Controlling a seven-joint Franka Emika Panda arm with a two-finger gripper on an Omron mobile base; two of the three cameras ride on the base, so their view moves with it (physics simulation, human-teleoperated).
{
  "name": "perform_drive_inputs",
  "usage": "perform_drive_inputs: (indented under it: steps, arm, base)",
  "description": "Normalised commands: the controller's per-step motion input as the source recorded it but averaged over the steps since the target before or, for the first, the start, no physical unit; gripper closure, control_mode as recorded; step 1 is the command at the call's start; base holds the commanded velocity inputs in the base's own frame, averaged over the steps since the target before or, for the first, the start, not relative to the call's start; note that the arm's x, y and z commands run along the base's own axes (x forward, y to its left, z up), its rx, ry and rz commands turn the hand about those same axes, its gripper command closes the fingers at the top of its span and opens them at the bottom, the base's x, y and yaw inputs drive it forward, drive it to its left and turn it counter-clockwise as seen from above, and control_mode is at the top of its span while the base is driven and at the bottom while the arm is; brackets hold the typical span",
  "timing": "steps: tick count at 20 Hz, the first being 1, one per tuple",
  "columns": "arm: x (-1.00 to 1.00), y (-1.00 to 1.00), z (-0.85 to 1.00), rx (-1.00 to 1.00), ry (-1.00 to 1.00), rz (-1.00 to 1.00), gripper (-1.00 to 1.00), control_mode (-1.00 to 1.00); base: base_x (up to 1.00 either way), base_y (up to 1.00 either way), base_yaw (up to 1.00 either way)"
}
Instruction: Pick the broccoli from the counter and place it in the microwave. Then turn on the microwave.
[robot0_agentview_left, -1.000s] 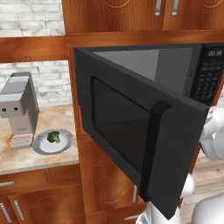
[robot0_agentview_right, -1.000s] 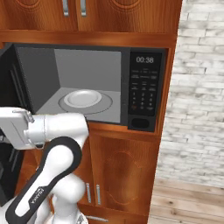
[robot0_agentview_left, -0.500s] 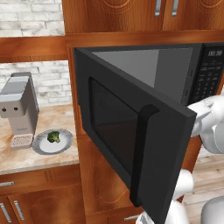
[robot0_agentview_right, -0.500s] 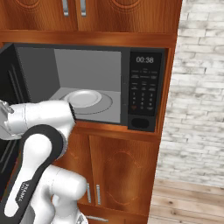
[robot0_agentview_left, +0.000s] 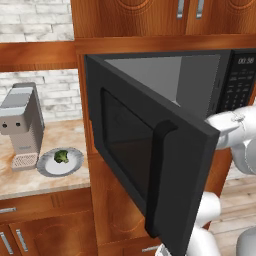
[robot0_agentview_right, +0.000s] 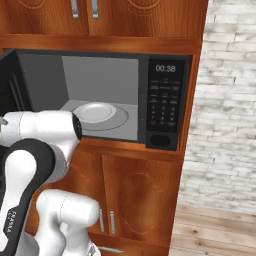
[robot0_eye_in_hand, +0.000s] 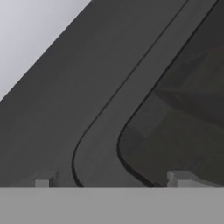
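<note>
Hand view: the gripper (robot0_eye_in_hand: 107, 183) is seen spread wide, nothing held, close against the inner face of the microwave (robot0_agentview_left: 165, 165) door. The broccoli (robot0_agentview_left: 61, 156) is left on a plate (robot0_agentview_left: 50, 167) on the counter (robot0_agentview_left: 30, 182).

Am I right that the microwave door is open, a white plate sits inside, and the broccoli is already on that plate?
Not quite. The microwave door is open and the white plate sits inside, but that plate is bare. The left base view shows the broccoli on the grey plate on the counter.
</note>
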Motion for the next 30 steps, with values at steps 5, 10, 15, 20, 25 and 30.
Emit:
perform_drive_inputs:
  steps: [5, 10, 15, 20, 25, 30]
  arm:
    - [-0.21, 0.48, -0.37, 0.18, 0.0, -0.2, -1.0, -1.0]
    - [-0.14, 0.5, -0.47, 0.18, 0.01, -0.16, -1.0, -1.0]
    - [-0.15, 0.49, -0.47, 0.17, 0.04, -0.15, -1.0, -1.0]
    - [-0.17, 0.43, -0.39, 0.13, 0.03, -0.14, -1.0, -1.0]
    - [-0.2, -0.48, -0.01, -0.04, -0.02, -0.22, -1.0, -1.0]
    - [-0.09, -1.0, 0.01, -0.21, -0.05, -0.35, -1.0, -1.0]
  base:
    - [0.0, 0.0, 0.0]
    - [0.0, 0.0, 0.0]
    - [0.0, 0.0, 0.0]
    - [0.0, 0.0, 0.0]
    - [0.0, 0.0, 0.0]
    - [0.0, 0.0, 0.0]
